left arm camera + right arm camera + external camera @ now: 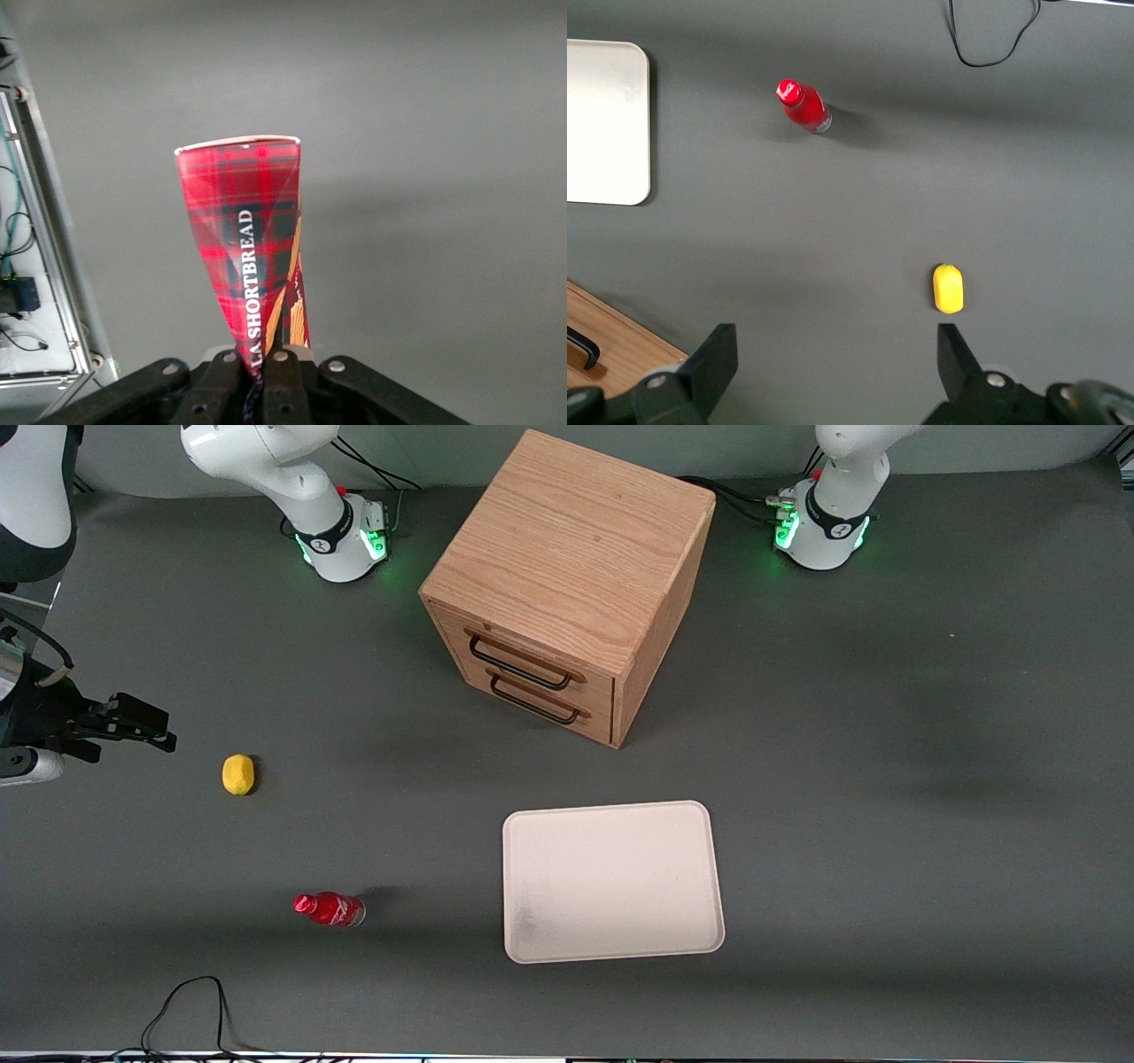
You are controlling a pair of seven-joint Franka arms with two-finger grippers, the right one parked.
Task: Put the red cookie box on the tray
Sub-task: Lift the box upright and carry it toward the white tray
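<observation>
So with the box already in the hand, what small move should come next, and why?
Probably carry it toward the tray. The left wrist view shows the hand shut on the red cookie box, held above bare table. The front view shows nothing on the tray, and neither the box nor the hand is in that view.

Tray (611, 881) lies near the table's (886, 779) front edge, before the drawer cabinet (567, 584); gripper (266, 376) pinches the red cookie box (248, 239) aloft.

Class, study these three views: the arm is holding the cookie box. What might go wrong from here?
1. The gripper pinches only one end of the red cookie box, so it may swing or slip.
2. In the front view the tray lies bare with no box over it; carrying it there risks a drop.
</observation>
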